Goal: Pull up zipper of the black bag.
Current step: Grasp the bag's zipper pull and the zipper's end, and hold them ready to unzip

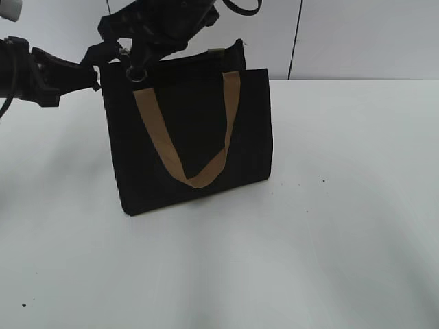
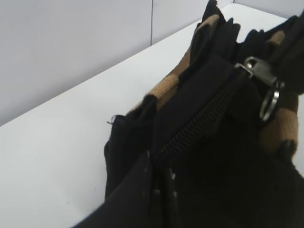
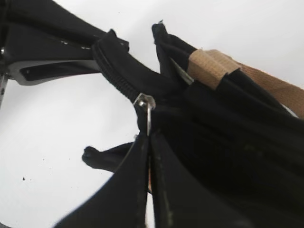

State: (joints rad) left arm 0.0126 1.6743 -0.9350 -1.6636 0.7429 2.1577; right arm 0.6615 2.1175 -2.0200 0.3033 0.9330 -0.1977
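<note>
The black bag (image 1: 188,137) stands upright on the white tabletop (image 1: 343,205), one tan strap handle (image 1: 188,137) drooping down its front. My right jaws (image 3: 149,147) are pressed together on the metal zipper pull (image 3: 147,111) at the zipper (image 2: 199,123) on the top rim. My left jaws (image 2: 159,178) pinch the bag's end fabric.

Lab bench, white table (image 1: 357,205), panelled wall (image 1: 343,34)
</note>
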